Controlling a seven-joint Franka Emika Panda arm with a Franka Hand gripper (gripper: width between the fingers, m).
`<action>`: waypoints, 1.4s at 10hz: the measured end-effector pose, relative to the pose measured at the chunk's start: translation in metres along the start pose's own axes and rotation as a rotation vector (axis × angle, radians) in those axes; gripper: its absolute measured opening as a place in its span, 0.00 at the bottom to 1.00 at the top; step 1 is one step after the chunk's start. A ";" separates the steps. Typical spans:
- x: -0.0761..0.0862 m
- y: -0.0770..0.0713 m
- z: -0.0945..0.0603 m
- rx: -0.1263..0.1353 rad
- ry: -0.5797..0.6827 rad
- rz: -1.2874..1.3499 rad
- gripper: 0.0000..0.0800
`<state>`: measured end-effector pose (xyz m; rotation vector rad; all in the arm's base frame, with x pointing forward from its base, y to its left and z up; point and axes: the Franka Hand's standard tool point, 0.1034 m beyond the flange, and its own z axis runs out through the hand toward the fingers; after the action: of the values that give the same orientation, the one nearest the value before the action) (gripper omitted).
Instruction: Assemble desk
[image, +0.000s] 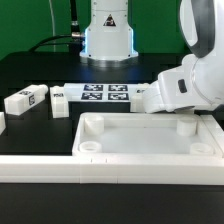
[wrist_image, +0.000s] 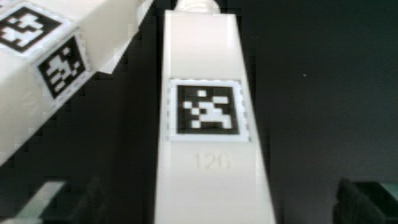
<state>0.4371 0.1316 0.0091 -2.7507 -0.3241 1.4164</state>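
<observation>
A green backdrop (image: 30, 25) stands behind; the black table (image: 38, 132) is evenly lit; the marker board (image: 105, 93) lies flat.

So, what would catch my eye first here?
The big white desk top lies rim-up at the front of the black table, with round sockets in its corners. The robot's bulky white arm leans in from the exterior view's right. Close up, the wrist view is filled by one long white leg bearing a black-and-white tag.
</observation>
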 end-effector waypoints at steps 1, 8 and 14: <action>0.000 0.000 0.000 0.001 0.000 0.001 0.65; -0.004 0.001 -0.006 0.004 0.004 -0.012 0.36; -0.042 0.003 -0.048 0.050 0.013 -0.027 0.36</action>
<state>0.4524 0.1231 0.0706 -2.7041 -0.3193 1.3806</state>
